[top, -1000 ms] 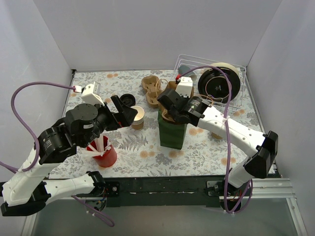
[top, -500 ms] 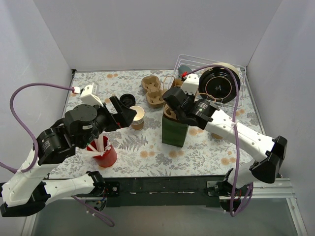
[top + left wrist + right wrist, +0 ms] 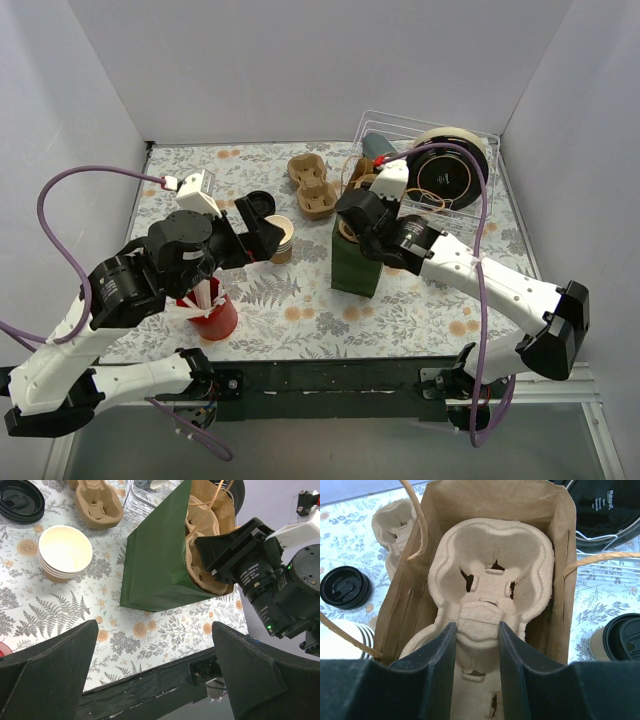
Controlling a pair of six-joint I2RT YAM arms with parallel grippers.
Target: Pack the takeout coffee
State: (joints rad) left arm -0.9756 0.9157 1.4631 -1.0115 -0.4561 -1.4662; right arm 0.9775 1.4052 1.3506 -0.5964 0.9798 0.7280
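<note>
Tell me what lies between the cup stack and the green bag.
Nothing but bare floral tablecloth lies between the cup stack and the green bag; the left wrist view shows it best.

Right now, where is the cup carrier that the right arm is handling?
In the right wrist view the cup carrier is inside the open green bag at mid-table, its middle ridge pinched between the right fingers.

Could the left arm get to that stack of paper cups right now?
Probably yes. The left hand is open and empty, the stack of cups stands close ahead of it, and nothing lies between.
</note>
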